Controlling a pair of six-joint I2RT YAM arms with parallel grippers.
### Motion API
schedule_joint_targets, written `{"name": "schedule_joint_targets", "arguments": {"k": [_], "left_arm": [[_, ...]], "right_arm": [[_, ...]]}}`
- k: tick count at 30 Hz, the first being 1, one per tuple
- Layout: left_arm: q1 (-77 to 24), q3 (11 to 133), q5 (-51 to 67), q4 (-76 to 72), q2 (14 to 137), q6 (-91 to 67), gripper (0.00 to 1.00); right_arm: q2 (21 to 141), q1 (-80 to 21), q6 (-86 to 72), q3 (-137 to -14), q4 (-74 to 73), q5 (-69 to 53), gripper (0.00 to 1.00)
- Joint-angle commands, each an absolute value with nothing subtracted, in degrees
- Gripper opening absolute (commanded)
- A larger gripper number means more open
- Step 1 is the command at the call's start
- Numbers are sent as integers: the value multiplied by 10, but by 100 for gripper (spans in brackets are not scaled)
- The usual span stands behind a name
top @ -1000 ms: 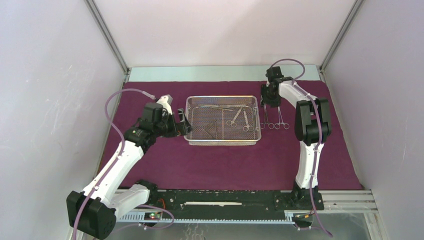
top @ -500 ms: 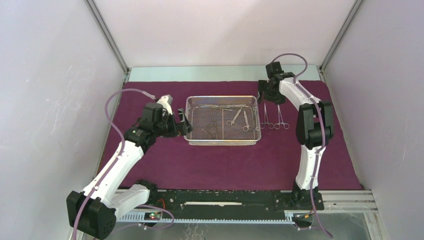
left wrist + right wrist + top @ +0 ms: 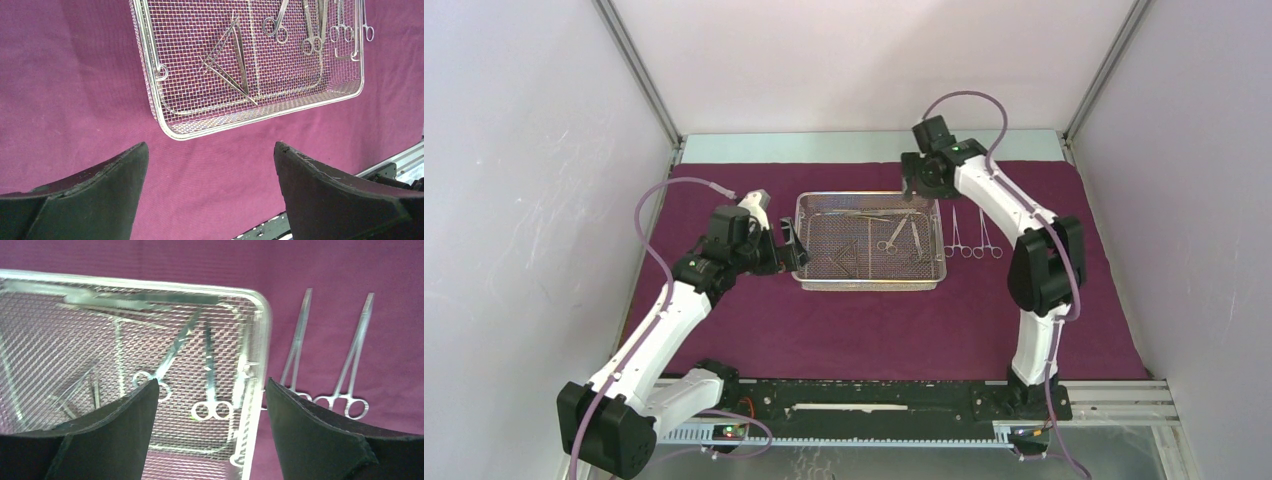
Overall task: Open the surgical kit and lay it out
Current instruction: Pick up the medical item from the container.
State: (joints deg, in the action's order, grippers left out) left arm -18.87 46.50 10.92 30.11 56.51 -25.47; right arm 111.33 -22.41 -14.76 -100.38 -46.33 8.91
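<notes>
Near the wire-mesh tray point(image 3: 869, 286), left end effector point(image 3: 210, 148) and right end effector point(image 3: 212, 384) gape empty.

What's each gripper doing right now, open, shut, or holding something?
Left gripper: open, holding nothing.
Right gripper: open, holding nothing.

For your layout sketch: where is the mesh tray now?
Top view: the mesh tray sits centrally on the maroon cloth, two clamps lying just right of it.
</notes>
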Motion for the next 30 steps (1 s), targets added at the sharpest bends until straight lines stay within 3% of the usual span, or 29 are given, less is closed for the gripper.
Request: {"name": "schedule_joint_targets", "arguments": {"k": [1,12,30], "left_arm": [[-185,457,120,285,553,-253,100],[-185,456,119,286,549,-251,100],[-185,457,120,285,557,-252,100]], "right_arm": [[1110,-280,-185,-1031,-477,93,86],[1176,-341,-216,-1060,-476,84,80],[1249,-308,-258,-1033,-443,90,59]]}}
